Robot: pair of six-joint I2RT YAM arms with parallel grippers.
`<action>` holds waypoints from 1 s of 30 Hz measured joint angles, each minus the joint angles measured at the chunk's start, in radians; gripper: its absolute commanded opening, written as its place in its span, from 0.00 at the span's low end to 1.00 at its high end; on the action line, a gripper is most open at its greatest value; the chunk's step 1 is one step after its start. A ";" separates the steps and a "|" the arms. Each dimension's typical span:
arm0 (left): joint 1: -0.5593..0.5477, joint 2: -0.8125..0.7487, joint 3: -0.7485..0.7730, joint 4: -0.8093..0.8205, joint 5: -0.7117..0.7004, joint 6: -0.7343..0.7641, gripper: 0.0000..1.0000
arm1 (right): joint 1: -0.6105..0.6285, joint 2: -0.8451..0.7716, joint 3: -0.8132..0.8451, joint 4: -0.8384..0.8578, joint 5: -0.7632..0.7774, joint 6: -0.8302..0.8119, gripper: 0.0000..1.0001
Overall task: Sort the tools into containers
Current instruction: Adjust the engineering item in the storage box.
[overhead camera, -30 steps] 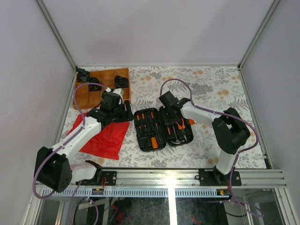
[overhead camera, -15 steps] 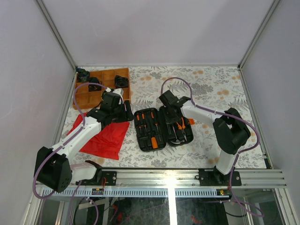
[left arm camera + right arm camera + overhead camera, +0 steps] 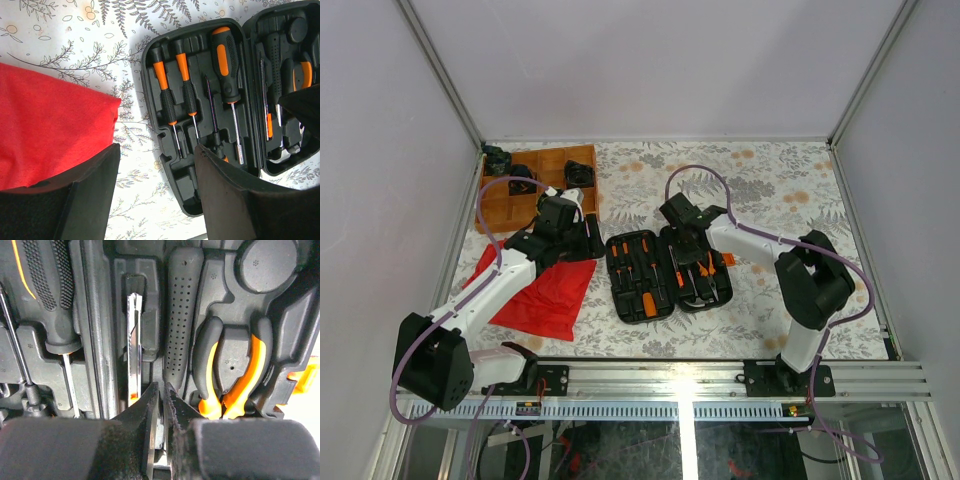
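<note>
The open tool case [image 3: 668, 273] lies mid-desk near the front edge, its screwdrivers [image 3: 225, 55] lying handles toward the far edge, the right gripper [image 3: 162, 395], pressed almost together, dipping into its right half beside the pliers [image 3: 230, 385], the left gripper [image 3: 156, 150] spread above the bare strip between case and red cloth [image 3: 45, 125].
</note>
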 measured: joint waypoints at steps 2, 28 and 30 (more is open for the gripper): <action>0.000 0.000 0.000 0.000 0.000 0.000 0.60 | 0.000 -0.006 -0.003 0.011 0.001 0.000 0.20; 0.000 0.000 0.000 0.000 0.000 0.000 0.60 | -0.025 -0.072 -0.090 0.170 -0.132 0.003 0.14; 0.000 0.000 0.000 0.000 0.000 0.000 0.60 | -0.025 -0.065 -0.090 0.174 -0.137 0.003 0.13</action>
